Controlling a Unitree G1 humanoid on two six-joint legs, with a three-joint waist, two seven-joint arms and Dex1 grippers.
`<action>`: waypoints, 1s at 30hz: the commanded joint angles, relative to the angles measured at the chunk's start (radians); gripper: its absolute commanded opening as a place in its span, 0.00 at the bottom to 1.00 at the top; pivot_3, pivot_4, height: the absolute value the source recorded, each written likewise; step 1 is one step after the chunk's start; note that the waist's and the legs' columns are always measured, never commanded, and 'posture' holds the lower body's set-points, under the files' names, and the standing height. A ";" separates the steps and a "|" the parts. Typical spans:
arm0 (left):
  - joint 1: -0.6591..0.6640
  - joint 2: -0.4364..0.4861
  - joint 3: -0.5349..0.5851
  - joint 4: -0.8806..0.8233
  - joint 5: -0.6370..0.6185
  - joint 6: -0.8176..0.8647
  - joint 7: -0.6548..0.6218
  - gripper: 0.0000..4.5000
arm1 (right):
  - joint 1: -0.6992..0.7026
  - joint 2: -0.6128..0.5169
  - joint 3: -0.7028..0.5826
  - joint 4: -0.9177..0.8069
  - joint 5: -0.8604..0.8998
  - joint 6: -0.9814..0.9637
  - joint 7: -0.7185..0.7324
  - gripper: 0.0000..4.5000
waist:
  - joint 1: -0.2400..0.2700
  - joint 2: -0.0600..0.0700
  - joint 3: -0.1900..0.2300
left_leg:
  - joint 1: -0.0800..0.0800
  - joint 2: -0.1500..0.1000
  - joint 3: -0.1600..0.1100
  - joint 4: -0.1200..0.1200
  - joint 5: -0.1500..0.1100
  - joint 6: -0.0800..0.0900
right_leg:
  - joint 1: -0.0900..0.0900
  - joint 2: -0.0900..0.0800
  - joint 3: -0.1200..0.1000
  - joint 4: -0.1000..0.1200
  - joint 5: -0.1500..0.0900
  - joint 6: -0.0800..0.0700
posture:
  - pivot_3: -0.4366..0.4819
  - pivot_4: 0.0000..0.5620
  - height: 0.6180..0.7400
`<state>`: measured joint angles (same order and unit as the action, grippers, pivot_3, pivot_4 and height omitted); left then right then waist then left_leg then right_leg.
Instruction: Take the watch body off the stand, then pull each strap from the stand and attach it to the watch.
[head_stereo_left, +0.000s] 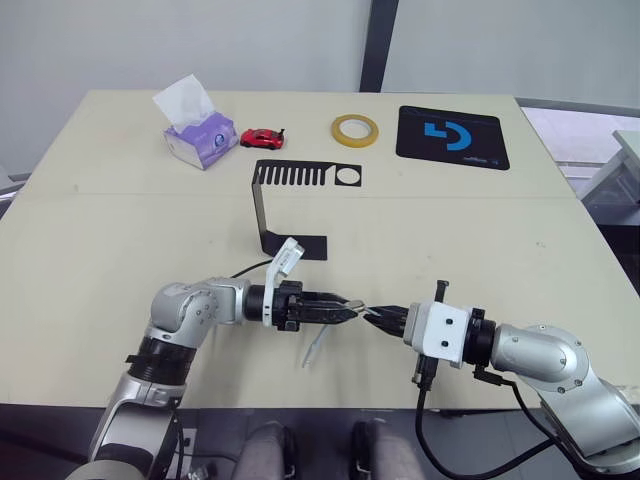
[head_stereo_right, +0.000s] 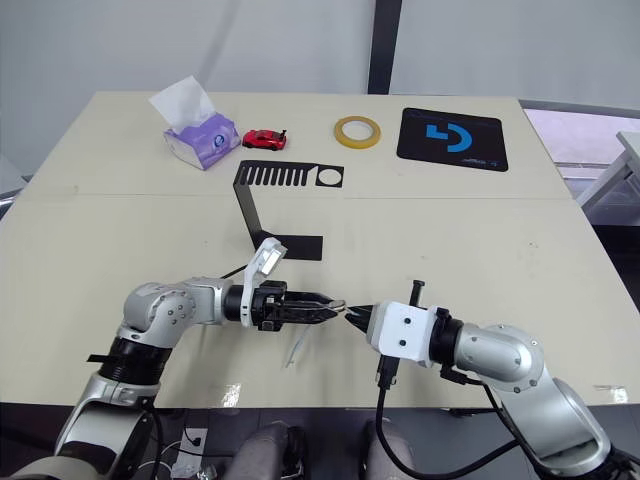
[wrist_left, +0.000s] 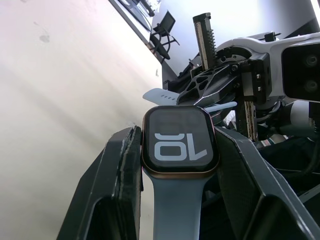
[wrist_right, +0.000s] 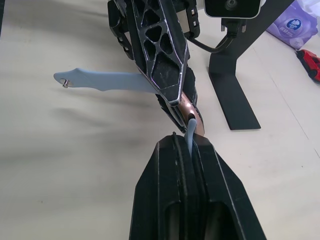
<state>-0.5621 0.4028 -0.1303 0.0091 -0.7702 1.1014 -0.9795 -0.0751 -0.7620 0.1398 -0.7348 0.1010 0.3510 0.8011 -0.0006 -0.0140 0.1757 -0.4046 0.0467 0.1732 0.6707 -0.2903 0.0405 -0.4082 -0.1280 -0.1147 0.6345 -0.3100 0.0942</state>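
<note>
My left gripper (head_stereo_left: 348, 310) is shut on the watch body (wrist_left: 180, 142), a rounded-square case with a copper rim and white digits on its black screen. One pale blue-grey strap (head_stereo_left: 315, 350) hangs from the watch toward the table; it also appears in the right wrist view (wrist_right: 100, 80). My right gripper (head_stereo_left: 380, 316) faces the left one tip to tip and is shut on the second strap (wrist_right: 190, 132), whose end touches the watch's rim (wrist_right: 191, 107). The black stand (head_stereo_left: 265, 210) is bare on the table just beyond both grippers.
Along the far side of the table (head_stereo_left: 100, 260) sit a purple tissue box (head_stereo_left: 197, 135), a red toy car (head_stereo_left: 262, 137), a yellow tape roll (head_stereo_left: 355, 129) and a black mat with a blue logo (head_stereo_left: 452, 135). Both grippers hover near the table's front edge.
</note>
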 joint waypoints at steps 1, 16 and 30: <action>0.001 -0.028 -0.016 -0.068 -0.033 0.014 -0.008 0.39 | -0.027 0.013 0.022 -0.029 -0.001 -0.012 -0.002 0.00 | 0.000 0.000 0.000 | 0.000 0.000 0.000 0.000 0.000 0.000 | 0.000 0.000 0.000 0.000 0.000 0.000 | 0.48 0.27 1.00; 0.001 -0.048 -0.023 -0.091 -0.037 0.043 0.018 0.39 | -0.075 0.023 0.050 -0.036 -0.042 0.043 -0.009 0.00 | 0.000 0.000 0.000 | 0.000 0.000 0.000 0.000 0.000 0.000 | 0.000 0.000 0.000 0.000 0.000 0.000 | 0.48 0.27 1.00; 0.008 -0.056 -0.022 -0.104 -0.043 0.054 0.032 0.39 | -0.090 0.031 0.071 -0.033 -0.065 0.060 -0.005 0.00 | 0.000 0.000 0.000 | 0.000 0.000 0.000 0.000 0.000 0.000 | 0.000 0.000 0.000 0.000 0.000 0.000 | 0.48 0.27 1.00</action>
<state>-0.5507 0.3922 -0.1128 -0.0236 -0.7703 1.1457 -0.9286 -0.1389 -0.7524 0.1925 -0.7345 0.0262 0.4255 0.8018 -0.0006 -0.0140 0.1757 -0.4046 0.0467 0.1732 0.6708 -0.2902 0.0405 -0.4082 -0.1281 -0.1148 0.6347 -0.3100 0.0942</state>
